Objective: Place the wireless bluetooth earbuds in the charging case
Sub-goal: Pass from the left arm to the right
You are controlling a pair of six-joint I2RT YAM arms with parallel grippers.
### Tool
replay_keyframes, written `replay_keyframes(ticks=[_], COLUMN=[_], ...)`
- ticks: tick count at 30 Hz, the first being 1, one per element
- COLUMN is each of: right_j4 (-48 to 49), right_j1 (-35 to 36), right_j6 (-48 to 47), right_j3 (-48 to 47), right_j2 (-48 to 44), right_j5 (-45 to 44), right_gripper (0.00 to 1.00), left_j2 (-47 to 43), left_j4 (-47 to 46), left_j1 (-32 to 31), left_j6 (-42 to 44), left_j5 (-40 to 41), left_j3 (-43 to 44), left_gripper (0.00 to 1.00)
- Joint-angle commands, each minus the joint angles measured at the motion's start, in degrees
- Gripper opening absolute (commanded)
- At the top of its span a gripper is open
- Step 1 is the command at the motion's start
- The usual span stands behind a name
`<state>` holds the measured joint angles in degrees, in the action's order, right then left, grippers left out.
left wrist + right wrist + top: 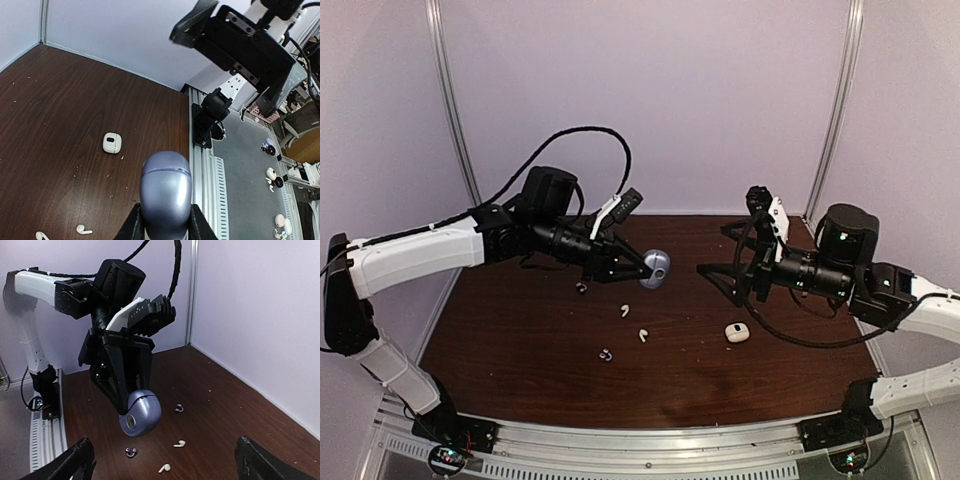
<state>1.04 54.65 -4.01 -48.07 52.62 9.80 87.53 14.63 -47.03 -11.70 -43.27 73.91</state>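
Worktop of dark brown wood (pixel 520 340) from above: the left gripper (pixel 645 270) is clamped on the rounded bluish-purple charging case (pixel 658 266) and holds it in the air over the middle. Facing it, the right gripper (pixel 720 252) hangs with its jaws spread wide. Down on the wood, two white stemmed earbuds (pixel 625 310) lie close together. Two rounded bluish-purple earbuds (pixel 606 354) sit well apart, one nearer the front edge, one on the left near the left gripper. A small white charging case (pixel 737 332) rests in front of the right gripper.

Left wrist view: the purple case fills the bottom, pinched between both fingers. The white case lies beyond it, and the right gripper's black body hangs at the upper right.

Right wrist view: its own fingers stand at the lower corners, far apart. All four earbuds lie on the wood beneath the held case, none touching it.
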Motion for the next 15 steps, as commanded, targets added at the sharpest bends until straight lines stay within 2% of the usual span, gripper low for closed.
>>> replay_keyframes(ticks=[1,15], right_j4=[1.95,0.45], right_j1=[-4.17,-4.64], right_j6=[13.08,12.98], right_j3=[-0.38,-3.77], right_j2=[4.18,11.75], right_j5=[24.87,37.27], right_gripper=[0.97,0.77], left_j2=[-1.72,0.8], left_j4=[1.54,4.93], left_j1=[-1.32,-5.02], left_j6=[5.26,7.68], left_j5=[-4.95,-7.58], left_j3=[2.02,5.27], left_gripper=[0.15,0.15])
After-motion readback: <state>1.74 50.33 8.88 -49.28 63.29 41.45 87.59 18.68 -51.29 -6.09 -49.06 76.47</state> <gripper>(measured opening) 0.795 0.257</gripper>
